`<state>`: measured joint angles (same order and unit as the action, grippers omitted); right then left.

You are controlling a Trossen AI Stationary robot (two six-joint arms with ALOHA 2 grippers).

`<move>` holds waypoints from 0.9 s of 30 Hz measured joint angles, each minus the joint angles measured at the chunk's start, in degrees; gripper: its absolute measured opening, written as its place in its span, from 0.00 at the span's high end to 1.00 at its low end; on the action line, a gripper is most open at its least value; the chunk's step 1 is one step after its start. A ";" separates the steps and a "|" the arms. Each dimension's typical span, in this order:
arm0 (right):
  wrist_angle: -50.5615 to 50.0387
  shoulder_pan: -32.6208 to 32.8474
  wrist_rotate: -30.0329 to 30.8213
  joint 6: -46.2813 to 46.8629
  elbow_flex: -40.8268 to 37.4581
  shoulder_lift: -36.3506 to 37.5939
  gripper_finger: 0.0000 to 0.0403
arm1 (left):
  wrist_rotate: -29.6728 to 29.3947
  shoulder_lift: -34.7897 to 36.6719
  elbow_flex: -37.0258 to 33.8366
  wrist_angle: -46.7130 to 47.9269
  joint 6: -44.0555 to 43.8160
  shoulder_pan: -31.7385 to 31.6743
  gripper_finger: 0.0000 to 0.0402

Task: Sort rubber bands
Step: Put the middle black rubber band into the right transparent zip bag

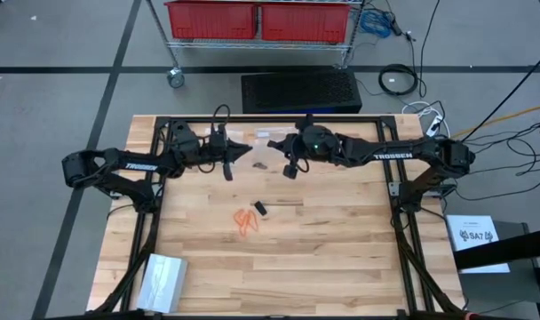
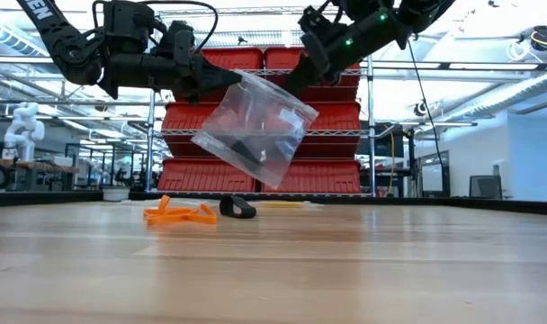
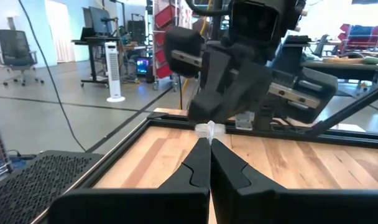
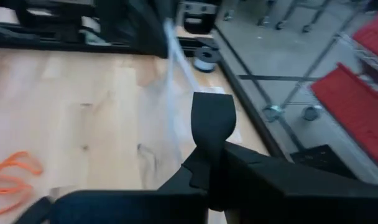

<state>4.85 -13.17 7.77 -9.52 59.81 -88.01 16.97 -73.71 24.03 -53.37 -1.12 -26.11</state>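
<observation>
Wooden bench (image 1: pixel 341 258) carries the work. Clear, limp plastic bag (image 2: pixel 255 126), holding some dark bands, hangs between my left gripper (image 2: pixel 206 83) and right gripper (image 2: pixel 302 65), only the left clenched on its top corner. Orange rubber bands (image 1: pixel 245 220) and a black rubber band (image 1: pixel 261 208) lie mid-bench: light, stretchy; pinch one strand.

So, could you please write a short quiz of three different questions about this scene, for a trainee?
1. True or false: both grippers hold the clear plastic bag above the wooden table.
2. Which thin rubber bands lie loose on the table? A orange and black; B only tan.
3. Fill in: the left gripper pinches the bag's ____.

Key: 1 false, only the left gripper grips it. 2 A: orange rubber bands, black rubber band. 3 edge.
</observation>
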 joint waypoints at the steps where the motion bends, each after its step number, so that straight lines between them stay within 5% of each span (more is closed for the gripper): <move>1: -0.02 0.00 -1.04 0.37 0.02 -0.04 1.00 | 0.03 0.00 0.00 -0.02 0.04 0.01 1.00; 9: -1.40 1.12 -2.23 1.59 0.86 -3.14 1.00 | -0.13 0.00 0.00 0.06 0.06 -0.02 1.00; 21: -14.33 2.09 -5.43 2.29 14.26 -10.60 1.00 | -0.76 -0.02 0.04 1.62 0.52 -0.06 1.00; 27: -20.79 -0.61 -5.16 6.04 17.53 -14.90 0.86 | -0.63 0.00 0.04 1.86 0.54 -0.04 1.00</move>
<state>-15.95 -13.78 2.61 -3.48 77.34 -102.90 16.34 -73.71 24.08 -51.51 -0.58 -26.15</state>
